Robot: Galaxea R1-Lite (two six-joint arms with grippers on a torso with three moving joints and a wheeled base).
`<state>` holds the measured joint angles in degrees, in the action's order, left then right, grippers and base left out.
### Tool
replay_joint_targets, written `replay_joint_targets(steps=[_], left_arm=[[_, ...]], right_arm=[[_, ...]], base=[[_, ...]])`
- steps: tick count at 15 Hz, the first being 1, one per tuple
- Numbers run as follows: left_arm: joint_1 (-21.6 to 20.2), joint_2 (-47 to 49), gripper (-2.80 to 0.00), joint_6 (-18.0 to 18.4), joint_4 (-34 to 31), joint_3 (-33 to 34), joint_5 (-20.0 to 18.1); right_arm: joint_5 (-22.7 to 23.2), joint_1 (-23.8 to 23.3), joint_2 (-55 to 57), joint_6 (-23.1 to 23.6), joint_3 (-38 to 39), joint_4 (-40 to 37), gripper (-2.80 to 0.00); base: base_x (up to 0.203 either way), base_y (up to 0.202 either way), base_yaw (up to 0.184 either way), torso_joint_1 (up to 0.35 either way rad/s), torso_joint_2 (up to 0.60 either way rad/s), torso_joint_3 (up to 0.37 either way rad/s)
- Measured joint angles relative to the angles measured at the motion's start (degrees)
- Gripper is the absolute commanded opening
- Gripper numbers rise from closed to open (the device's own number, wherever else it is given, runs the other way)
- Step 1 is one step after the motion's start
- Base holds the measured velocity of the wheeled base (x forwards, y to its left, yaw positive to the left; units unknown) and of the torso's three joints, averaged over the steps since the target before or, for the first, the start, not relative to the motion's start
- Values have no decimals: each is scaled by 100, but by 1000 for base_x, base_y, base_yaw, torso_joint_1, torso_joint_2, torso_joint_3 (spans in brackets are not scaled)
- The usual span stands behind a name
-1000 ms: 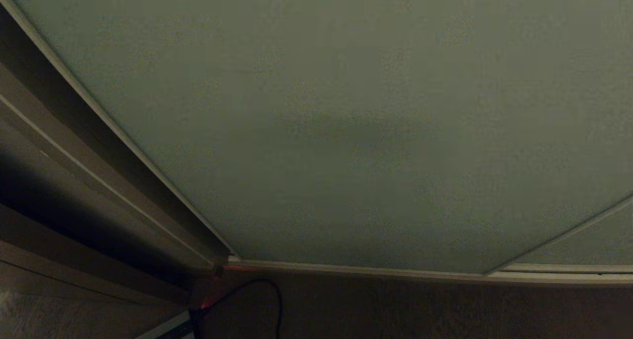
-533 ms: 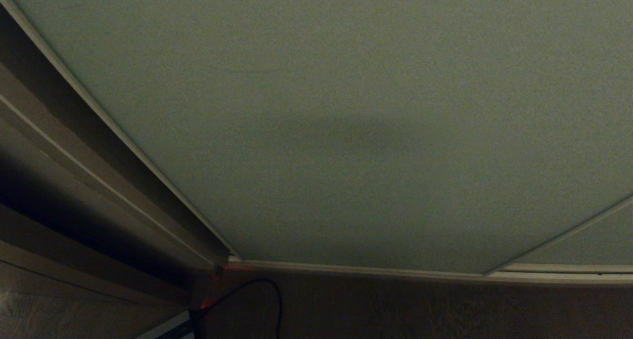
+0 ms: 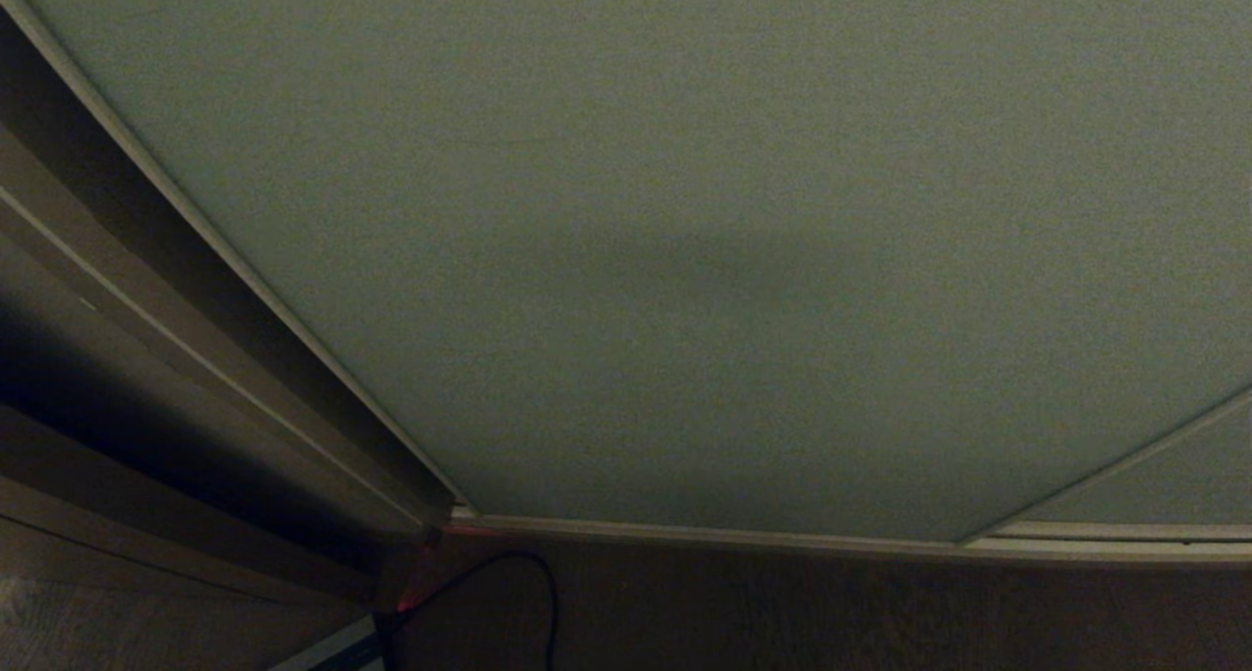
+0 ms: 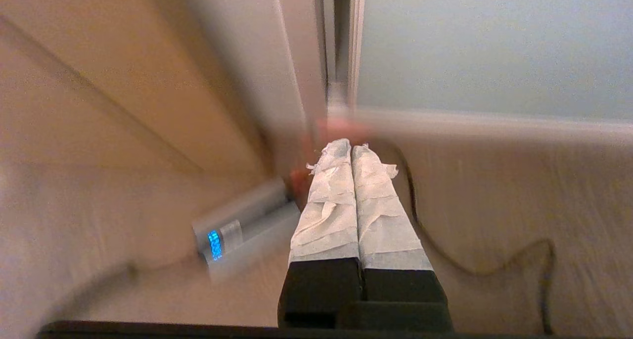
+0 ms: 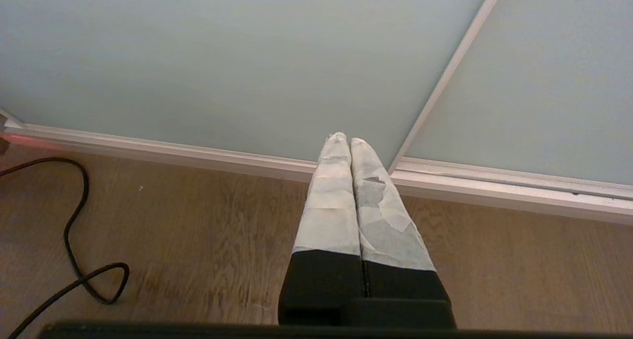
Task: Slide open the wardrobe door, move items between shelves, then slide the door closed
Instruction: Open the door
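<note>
The sliding wardrobe door (image 3: 685, 241) is a wide pale grey-green panel with a thin off-white rim; it fills the head view and stands closed. It also shows in the left wrist view (image 4: 494, 47) and the right wrist view (image 5: 222, 57). My left gripper (image 4: 351, 147) is shut with nothing in it, well above the floor, pointing toward the door's left bottom corner. My right gripper (image 5: 344, 140) is shut and empty, before the seam between the door and a second panel (image 5: 544, 82). Neither arm shows in the head view. The items and the shelves are hidden.
A black cable (image 5: 74, 220) loops over the wooden floor (image 5: 198, 240) by the door's left corner. A grey device with a blue light (image 4: 217, 240) lies on the floor left of it. The wardrobe's side frame (image 3: 147, 290) runs along the left.
The head view holds still; only its lighting shifts slightly. No arm appears in it.
</note>
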<state>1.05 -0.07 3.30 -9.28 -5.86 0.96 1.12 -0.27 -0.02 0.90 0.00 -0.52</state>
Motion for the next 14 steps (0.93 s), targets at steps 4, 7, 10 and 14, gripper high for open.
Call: replay_joint_targets(steps=[4, 7, 10, 14], left_arm=[[0, 142, -280, 269, 898, -656, -82], [0, 713, -280, 258, 1486, -1495, -56], [-9, 1632, -280, 260, 2931, -2246, 303], [10, 2632, -280, 273, 4016, -3179, 921]], right_arm=[[0, 0, 0, 3, 0, 0, -280], [0, 0, 0, 0, 0, 0, -280], [0, 0, 0, 4, 0, 1, -280], [-2, 0, 0, 3, 0, 0, -280]], base=[[0, 0, 0, 0, 0, 0], [0, 0, 0, 0, 0, 0], [0, 0, 0, 0, 0, 0], [0, 0, 0, 0, 0, 0]])
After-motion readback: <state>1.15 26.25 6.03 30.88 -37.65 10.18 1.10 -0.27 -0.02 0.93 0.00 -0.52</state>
